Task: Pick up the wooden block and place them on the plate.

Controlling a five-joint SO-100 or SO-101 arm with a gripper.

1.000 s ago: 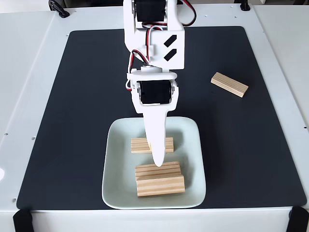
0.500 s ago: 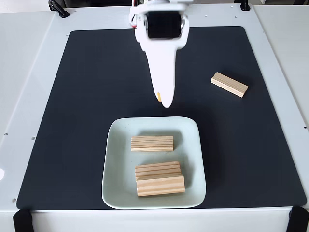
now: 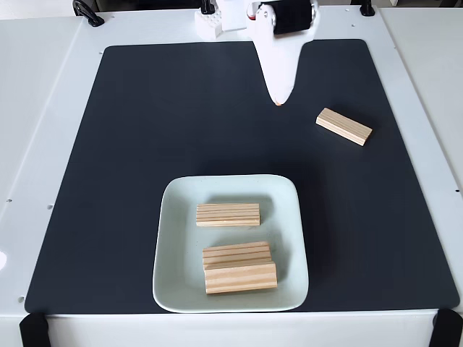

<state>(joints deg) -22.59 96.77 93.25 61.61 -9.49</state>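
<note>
Wooden block (image 3: 344, 126) number four lies flat on the black mat (image 3: 130, 144), toward the right side of the fixed view and well apart from the plate (image 3: 173, 238). I see the other three on the plate: one block (image 3: 228, 215) lies crosswise near its middle, and two more (image 3: 239, 267) sit tight together nearer the front rim, touching along their long sides. The plate rests on the front half of the mat, which covers the white table (image 3: 43, 87). The gripper (image 3: 279, 95) hangs above the mat near the far edge, pointing down, just left of the loose block and holding nothing. From here its fingers look pressed together into one point.
</note>
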